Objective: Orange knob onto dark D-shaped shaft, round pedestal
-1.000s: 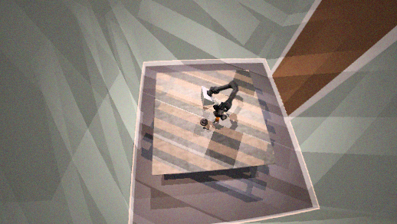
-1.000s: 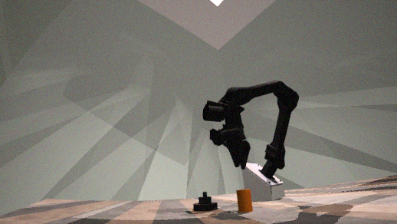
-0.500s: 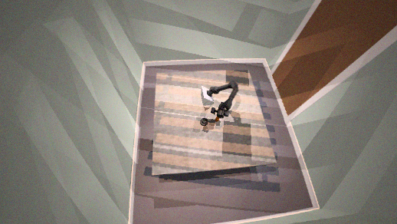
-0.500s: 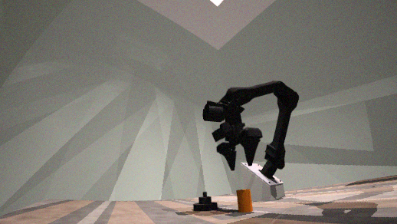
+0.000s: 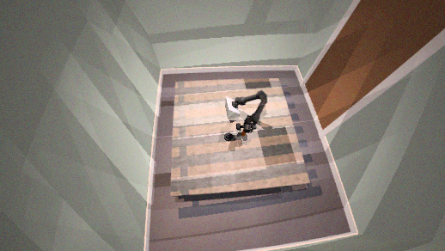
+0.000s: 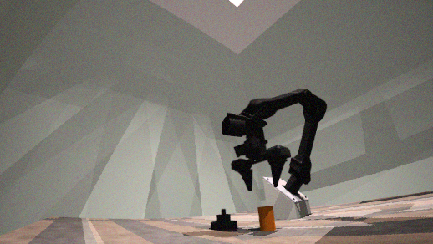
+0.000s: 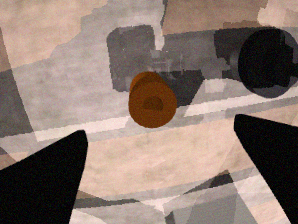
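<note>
The orange knob (image 5: 243, 133) (image 6: 267, 219) (image 7: 152, 111) stands upright on the table; its top with a dark hole faces the wrist camera. The dark round pedestal (image 5: 228, 137) (image 6: 224, 223) (image 7: 265, 62) stands a short way from the knob, on its left in the exterior view and at the upper right in the wrist view. The shaft (image 6: 223, 211) points up from it; its flat side cannot be made out. My gripper (image 6: 262, 188) (image 7: 162, 129) is open and empty, above the knob, with its fingertips clear of the knob's top. The knob shows between and beyond the fingertips in the wrist view.
The arm's light grey base mount (image 5: 232, 109) (image 6: 303, 205) stands on the table (image 5: 202, 172) behind the knob. The table carries patchy light and dark bands. The pedestal is the closest other object to the knob.
</note>
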You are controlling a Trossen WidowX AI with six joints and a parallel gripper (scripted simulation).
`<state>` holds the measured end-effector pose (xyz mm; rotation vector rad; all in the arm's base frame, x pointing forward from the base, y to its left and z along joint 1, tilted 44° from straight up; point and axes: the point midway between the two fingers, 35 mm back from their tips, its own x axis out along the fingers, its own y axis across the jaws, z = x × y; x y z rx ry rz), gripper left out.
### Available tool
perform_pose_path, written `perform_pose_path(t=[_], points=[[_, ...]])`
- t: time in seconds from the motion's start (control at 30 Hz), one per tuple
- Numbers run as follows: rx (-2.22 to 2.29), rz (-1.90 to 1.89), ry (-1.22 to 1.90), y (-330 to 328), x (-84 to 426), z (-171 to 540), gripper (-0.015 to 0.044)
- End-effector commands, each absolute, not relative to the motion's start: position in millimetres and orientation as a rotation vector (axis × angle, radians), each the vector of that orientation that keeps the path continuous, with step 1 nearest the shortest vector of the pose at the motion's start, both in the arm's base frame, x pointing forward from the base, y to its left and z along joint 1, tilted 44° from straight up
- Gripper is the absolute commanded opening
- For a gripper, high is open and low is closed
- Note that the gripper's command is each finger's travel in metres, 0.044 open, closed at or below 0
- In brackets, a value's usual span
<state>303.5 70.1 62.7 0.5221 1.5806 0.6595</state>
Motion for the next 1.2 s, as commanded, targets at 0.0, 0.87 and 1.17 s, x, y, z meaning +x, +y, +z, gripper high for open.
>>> perform_pose_path(t=[0.0, 0.87, 1.17], points=[[0.525, 0.667, 1.585, 82.2, 299.4, 51.6, 0.044], [0.525, 0.666, 1.585, 111.6, 296.0, 19.6, 0.044], [0.525, 0.664, 1.586, 121.3, 293.9, 9.3, 0.044]])
